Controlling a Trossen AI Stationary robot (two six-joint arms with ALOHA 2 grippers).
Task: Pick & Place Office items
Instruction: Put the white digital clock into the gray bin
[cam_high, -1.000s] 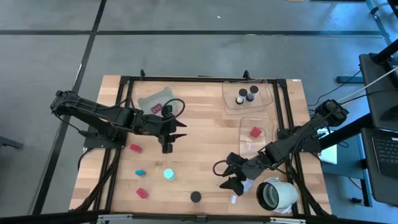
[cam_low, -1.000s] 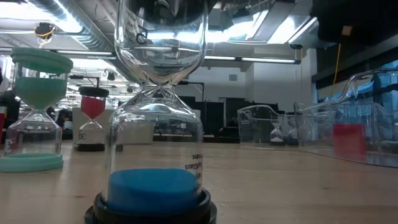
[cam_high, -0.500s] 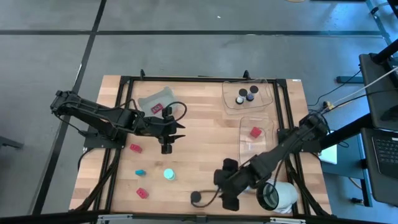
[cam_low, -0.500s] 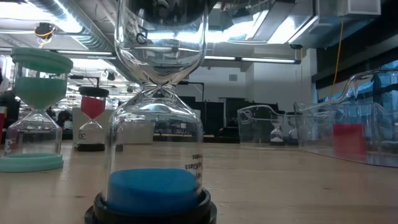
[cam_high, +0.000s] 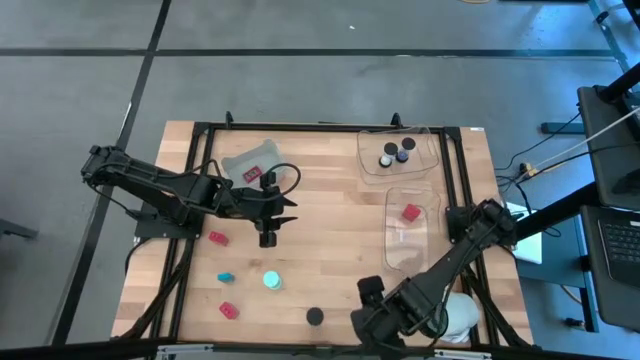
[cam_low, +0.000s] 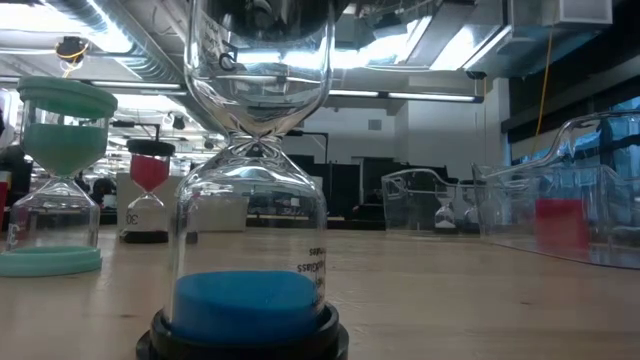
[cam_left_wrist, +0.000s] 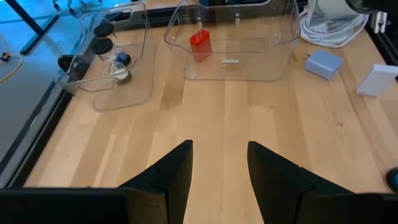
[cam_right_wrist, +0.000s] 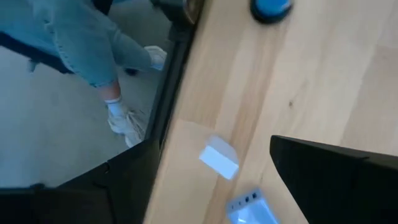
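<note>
Small office items lie on the wooden table: red blocks (cam_high: 217, 238) (cam_high: 228, 310), a teal bit (cam_high: 226, 276), a teal-capped hourglass (cam_high: 271, 281) and a black-capped hourglass (cam_high: 315, 316) with blue sand (cam_low: 245, 300). My left gripper (cam_high: 288, 208) (cam_left_wrist: 219, 155) hangs open above the table's middle left, nothing between its fingers. At the near edge my right gripper (cam_high: 372, 322) (cam_right_wrist: 211, 177) points down, open. A white bit (cam_right_wrist: 219, 160) lies on the table below, between the fingers; a lavender piece (cam_right_wrist: 252, 208) is beside it.
A clear tray (cam_high: 425, 160) with black-capped items stands far right; a second clear tray (cam_high: 395, 240) holds a red block (cam_high: 411, 212). A grey tray (cam_high: 240, 162) with a red piece is far left. The white hollow cylinder (cam_high: 455, 312) lies near right. A person's leg (cam_right_wrist: 87, 43) shows past the near edge.
My right gripper has swung toward the table's near edge, past the black-capped hourglass, and has tipped from near level to pointing down over the white bit, rolling as it went. My left gripper has kept still. No item has moved.
</note>
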